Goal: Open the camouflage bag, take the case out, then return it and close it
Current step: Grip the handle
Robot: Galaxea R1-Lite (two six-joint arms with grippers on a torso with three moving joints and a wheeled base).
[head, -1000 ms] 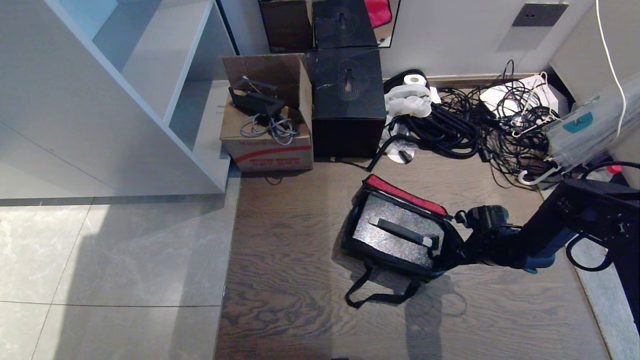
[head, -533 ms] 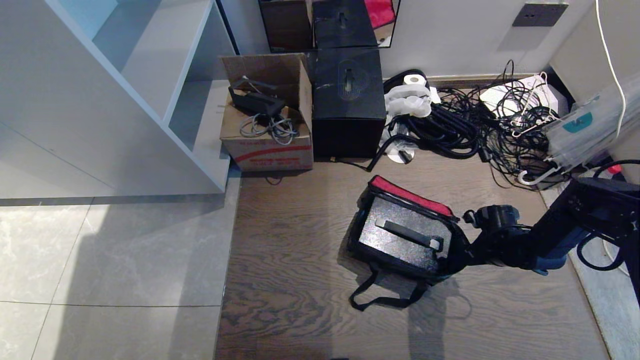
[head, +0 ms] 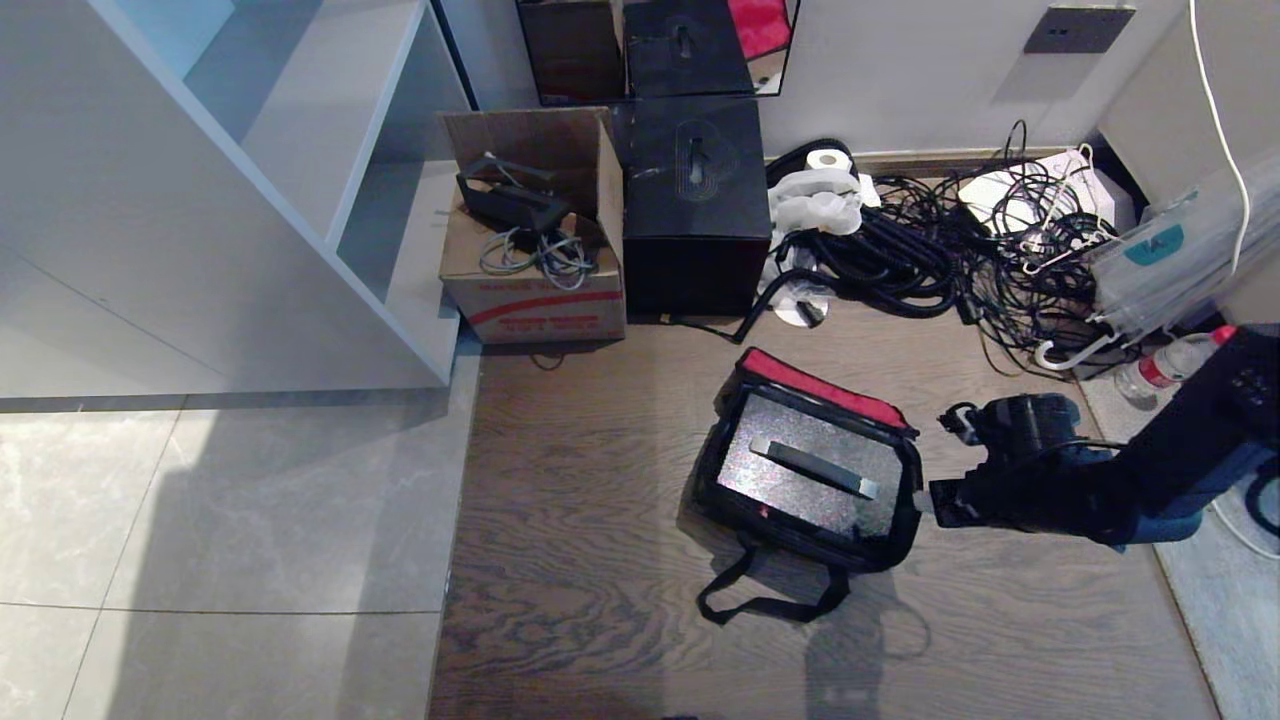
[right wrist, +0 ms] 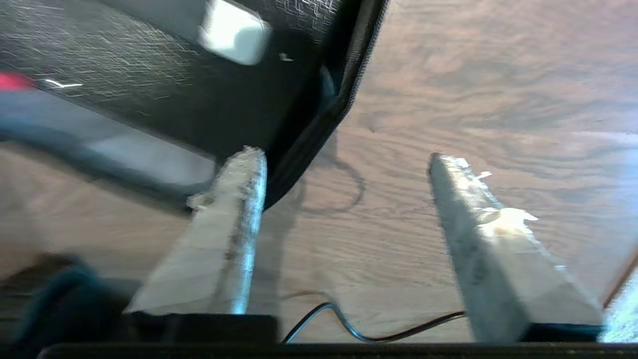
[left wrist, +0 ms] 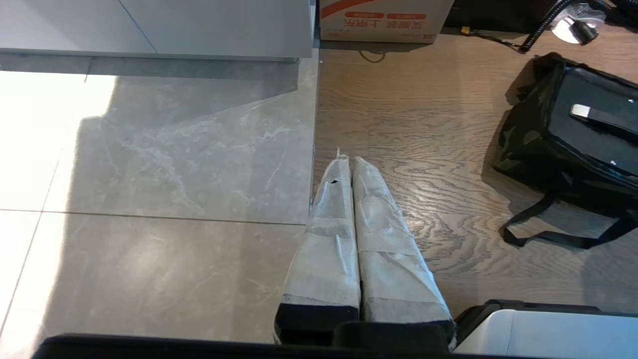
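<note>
The right gripper hangs low over the wood-grain floor, its two pale wrapped fingers spread wide with only bare boards between them, holding nothing. Just beside its tips sits the one camouflage bag, a boxy soft bag in green, brown and black fabric with black trim; whether a fingertip brushes its edge is hard to say, as the wrist view is smeared. The bag stands open, its lid flopped to the far side showing a red edge. Inside lies the single case, a black speckled rectangular hard shell with one dark bar handle capped in white at both ends. One black strap loops on the floor on the bag's near side.

Well away across the floor, the left gripper hangs parked, its two wrapped fingers pressed together on nothing, over the seam between wood and grey stone tile.

Beyond the bag, against the wall, stand one open cardboard box holding cables, one taller black box beside it, and a tangled heap of black cables. One white shelf unit stands at the far left.
</note>
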